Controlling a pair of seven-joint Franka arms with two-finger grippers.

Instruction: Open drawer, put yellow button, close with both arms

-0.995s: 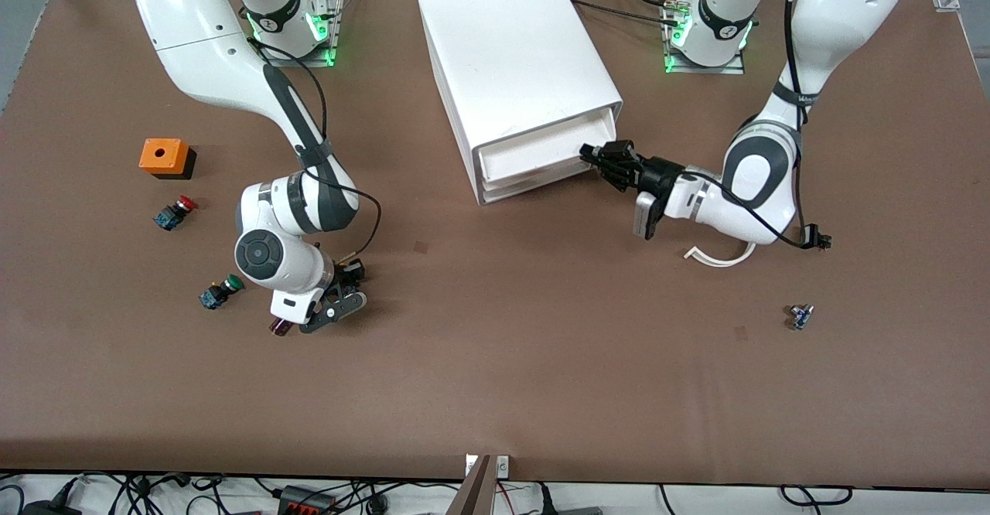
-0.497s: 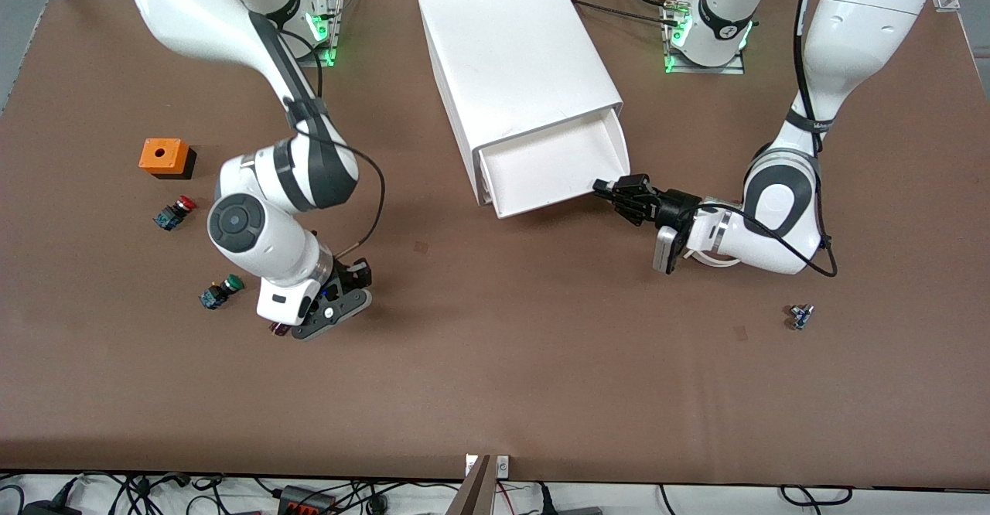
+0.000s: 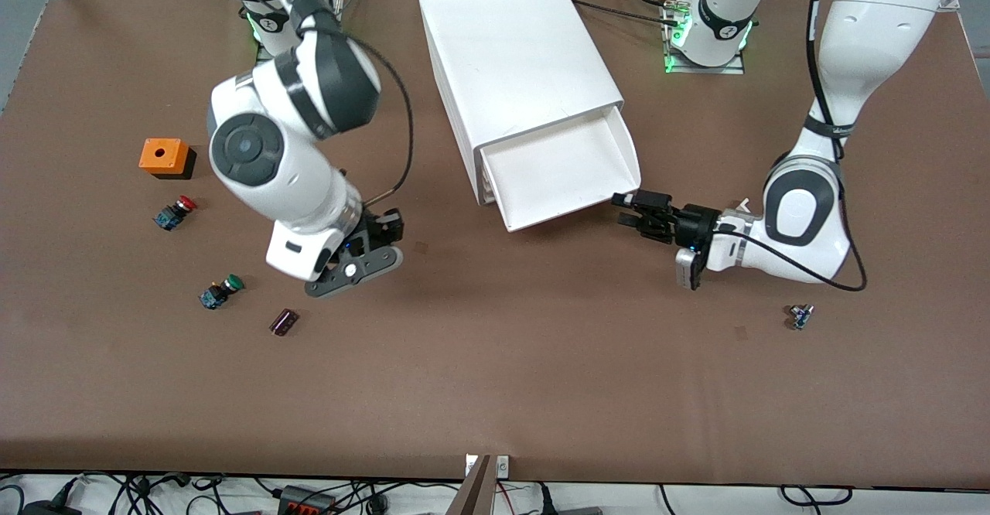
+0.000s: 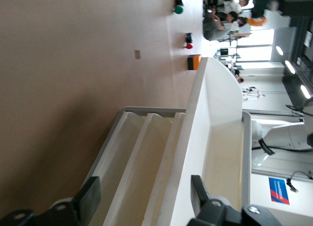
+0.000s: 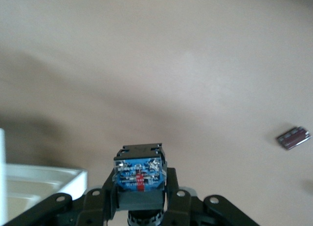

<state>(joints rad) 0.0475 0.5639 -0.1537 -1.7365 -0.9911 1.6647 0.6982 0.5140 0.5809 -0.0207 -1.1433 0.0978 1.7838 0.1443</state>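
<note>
The white cabinet [image 3: 514, 43] stands at the robots' edge of the table. Its top drawer [image 3: 574, 207] is pulled out, and its tray is bare. My left gripper [image 3: 636, 209] hangs open just off the drawer's front corner, at the left arm's end. In the left wrist view the drawer's front lip [image 4: 195, 138] runs ahead between the fingers of the left gripper [image 4: 145, 199], untouched. My right gripper [image 3: 370, 250] is up over the table beside the cabinet. That right gripper [image 5: 139, 192] is shut on the yellow button [image 5: 139, 173]. Only its black-and-blue body shows; the cap is hidden.
An orange box [image 3: 164, 156], a red-capped button [image 3: 175, 212] and a green-capped button [image 3: 219, 291] lie toward the right arm's end. A small dark purple part [image 3: 284, 321] lies near the green one. A tiny blue part [image 3: 800, 315] sits toward the left arm's end.
The left gripper drew the drawer farther out, then opened and let go. The right arm rose off the table with the button and moved toward the cabinet, uncovering the purple part.
</note>
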